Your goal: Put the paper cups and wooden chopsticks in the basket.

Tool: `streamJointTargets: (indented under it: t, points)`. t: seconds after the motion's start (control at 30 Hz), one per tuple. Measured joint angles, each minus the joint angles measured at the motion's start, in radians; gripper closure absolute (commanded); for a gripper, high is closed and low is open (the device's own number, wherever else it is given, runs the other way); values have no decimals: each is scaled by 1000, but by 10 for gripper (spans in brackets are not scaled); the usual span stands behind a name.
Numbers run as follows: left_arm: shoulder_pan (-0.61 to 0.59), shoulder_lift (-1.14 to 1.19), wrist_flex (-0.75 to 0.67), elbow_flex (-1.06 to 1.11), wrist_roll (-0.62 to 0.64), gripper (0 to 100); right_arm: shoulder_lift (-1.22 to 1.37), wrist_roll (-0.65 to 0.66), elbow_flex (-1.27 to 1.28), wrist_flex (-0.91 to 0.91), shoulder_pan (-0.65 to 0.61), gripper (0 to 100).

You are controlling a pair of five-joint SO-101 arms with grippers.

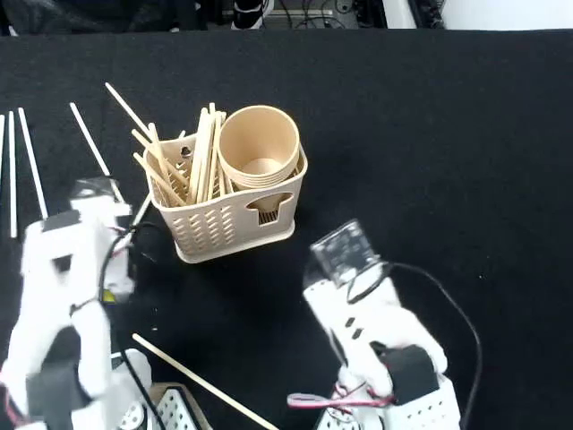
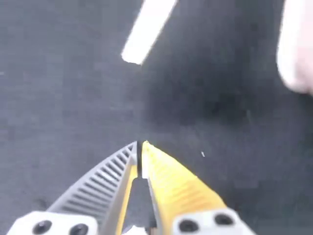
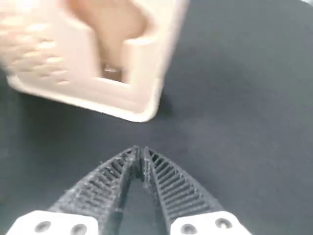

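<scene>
A cream slotted basket (image 1: pixel 235 226) stands left of the table's middle. It holds stacked paper cups (image 1: pixel 260 143) and several wooden chopsticks (image 1: pixel 192 166) standing in it. Loose chopsticks lie on the black cloth: three at the far left (image 1: pixel 12 175), two (image 1: pixel 89 139) beyond the left arm, one (image 1: pixel 206 383) near the front. My left gripper (image 2: pixel 141 145) is shut and empty, low over the cloth, with a chopstick end (image 2: pixel 146 32) ahead of it. My right gripper (image 3: pixel 140 150) is shut and empty, pointing at the basket's front wall (image 3: pixel 98 83), a short way off.
The left arm (image 1: pixel 67 287) stands left of the basket, and the right arm (image 1: pixel 367 322) stands in front of it to the right. Black cloth (image 1: pixel 448 161) covers the table. The arm bases (image 1: pixel 170 408) sit at the front edge.
</scene>
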Motion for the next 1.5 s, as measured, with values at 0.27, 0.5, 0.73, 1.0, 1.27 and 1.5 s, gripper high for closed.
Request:
streamJointTargets:
  t: [0.27, 0.5, 0.73, 1.0, 1.27, 1.5]
  points:
    - [-212, -361, -61, 2, 97, 966, 198, 8, -86, 2, -433, 910]
    - [-224, -267, -167, -80, 120, 966, 703, -107, -302, -40, -776, 910]
    - [-224, -2, -121, -275, 155, 966, 1071, -307, -315, -307, -1019, 907]
    - [-227, 58, -87, -311, 157, 966, 1312, -338, -348, -470, -1023, 910]
    - [-227, 58, -87, -313, 161, 966, 1599, -379, -456, -476, -985, 910]
    - [-227, 58, -87, -313, 164, 966, 1717, -377, -569, -414, -979, 991]
